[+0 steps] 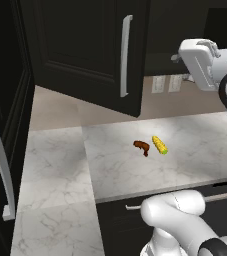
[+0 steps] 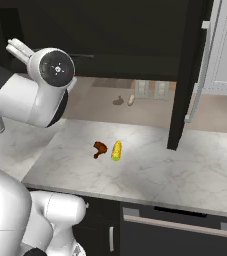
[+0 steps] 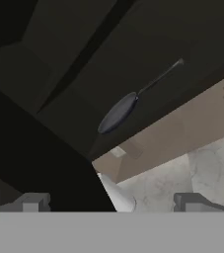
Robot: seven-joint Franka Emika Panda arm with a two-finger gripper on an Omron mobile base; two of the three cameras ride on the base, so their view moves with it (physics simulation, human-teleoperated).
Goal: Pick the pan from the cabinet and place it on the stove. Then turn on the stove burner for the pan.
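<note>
arm [image 2: 32, 100]: raised, elbow bent | claw [image 3: 112, 203]: fingers spread wide, holding nothing

White rounded arm [image 2: 30, 107] with dark joint bands and, seemingly, grey fingertips [image 3: 32, 202].

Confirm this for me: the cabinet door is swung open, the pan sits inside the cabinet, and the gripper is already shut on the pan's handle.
Not quite. The gripper is open and holds nothing; in the hand view its fingertips stand wide apart, well short of the pan. The rest holds: the pan sits inside the cabinet, whose door is swung open.
</note>
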